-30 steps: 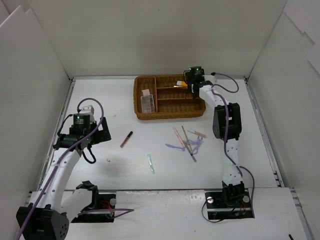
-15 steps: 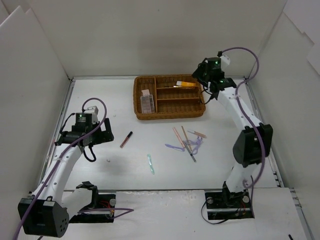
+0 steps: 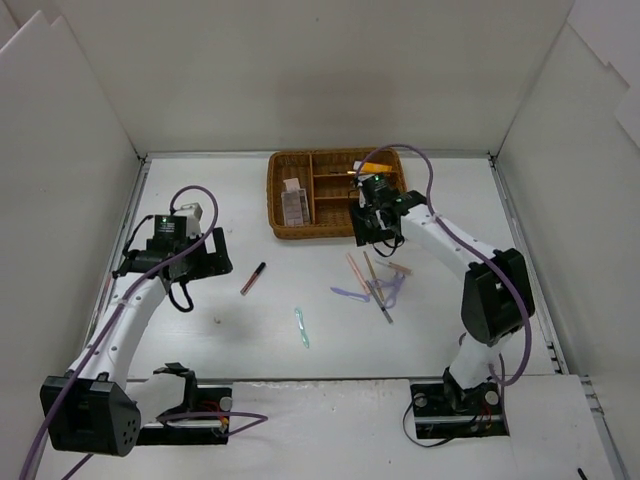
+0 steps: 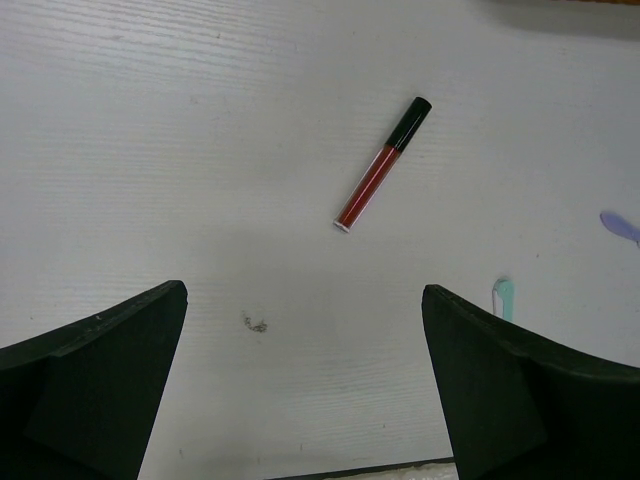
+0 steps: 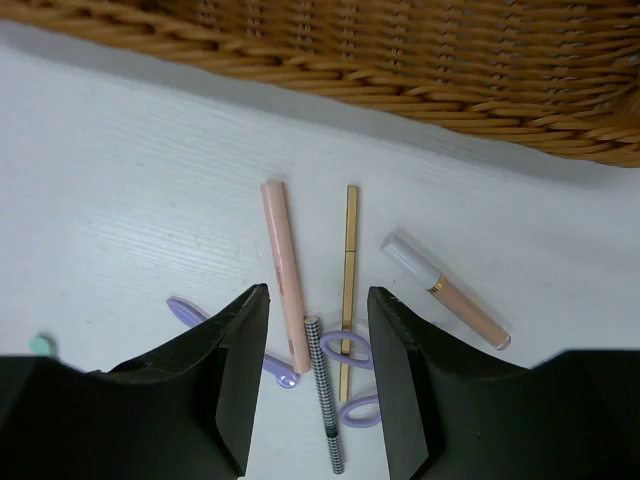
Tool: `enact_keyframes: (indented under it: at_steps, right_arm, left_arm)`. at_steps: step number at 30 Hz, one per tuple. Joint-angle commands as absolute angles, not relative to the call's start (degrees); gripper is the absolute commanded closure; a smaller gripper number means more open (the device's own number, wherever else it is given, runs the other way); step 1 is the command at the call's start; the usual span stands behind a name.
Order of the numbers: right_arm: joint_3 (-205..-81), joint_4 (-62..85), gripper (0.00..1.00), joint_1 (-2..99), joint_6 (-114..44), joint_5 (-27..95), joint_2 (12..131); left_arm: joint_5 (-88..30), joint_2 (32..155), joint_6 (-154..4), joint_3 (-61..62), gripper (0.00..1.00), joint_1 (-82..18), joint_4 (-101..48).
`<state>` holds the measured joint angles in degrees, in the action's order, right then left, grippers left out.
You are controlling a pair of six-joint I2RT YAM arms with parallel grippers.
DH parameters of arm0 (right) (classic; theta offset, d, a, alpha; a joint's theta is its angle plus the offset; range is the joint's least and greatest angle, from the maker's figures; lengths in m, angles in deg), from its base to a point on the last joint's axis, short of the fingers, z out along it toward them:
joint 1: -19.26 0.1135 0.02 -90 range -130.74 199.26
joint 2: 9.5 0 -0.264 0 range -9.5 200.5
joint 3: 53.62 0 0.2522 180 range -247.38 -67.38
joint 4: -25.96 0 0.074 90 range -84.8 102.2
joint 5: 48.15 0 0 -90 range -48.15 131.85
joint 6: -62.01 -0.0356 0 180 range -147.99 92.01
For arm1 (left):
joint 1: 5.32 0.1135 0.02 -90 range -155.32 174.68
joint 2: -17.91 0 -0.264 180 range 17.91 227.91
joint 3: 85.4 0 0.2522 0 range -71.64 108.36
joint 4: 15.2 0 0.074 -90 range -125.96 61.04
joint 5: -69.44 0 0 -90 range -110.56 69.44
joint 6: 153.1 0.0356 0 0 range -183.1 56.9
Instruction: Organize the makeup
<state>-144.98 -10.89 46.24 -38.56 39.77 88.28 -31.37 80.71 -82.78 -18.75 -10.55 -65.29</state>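
Top view only: brown wicker tray point(image 3: 335, 232) at far middle of the white table point(image 3: 240, 200), with one tall cell on the left and three long slots on the right. The tall cell holds 1 eyeshadow palette point(image 3: 294, 208) plus 1 smaller item behind it, too small to name. Orange tube point(image 3: 375, 167) lies in the far slot, partly behind the right arm.

Left wrist only: 1 red lip gloss point(image 4: 381, 166), a glossy tube with a black cap, lying flat and alone, well ahead of the left gripper point(image 4: 304, 292). Its jaws are wide apart with nothing between. Mint tool point(image 4: 503, 297) shows only a tip here; the top view shows it whole, a thin strip alone mid-table.

Right wrist only: a cluster just off the tray's woven wall.
- 1 pale pink stick point(image 5: 284, 270)
- 1 thin gold pencil point(image 5: 349, 270)
- 1 black-and-white checked pencil point(image 5: 326, 400)
- 1 nude lip gloss point(image 5: 447, 292) with a clear cap
- lilac plastic tool point(image 5: 186, 311) with loops; one piece or two, can't tell

Right gripper point(image 5: 318, 292) hangs above these, jaws narrowly apart, holding nothing.
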Motion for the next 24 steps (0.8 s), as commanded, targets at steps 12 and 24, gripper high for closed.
enact_keyframes:
  at_steps: [12, 24]
  right_arm:
    - [-148.32, -14.26, 0.62, 50.81, -28.52, 37.11, 101.76]
    - [-149.81, -15.49, 0.91, 52.22, -25.27, 35.35, 103.36]
  left_arm:
    - [-31.55, 81.19, -81.03, -17.67, 0.01, -10.24, -63.06]
    - [-31.55, 82.15, -81.03, -17.41, 0.01, -10.24, -62.88]
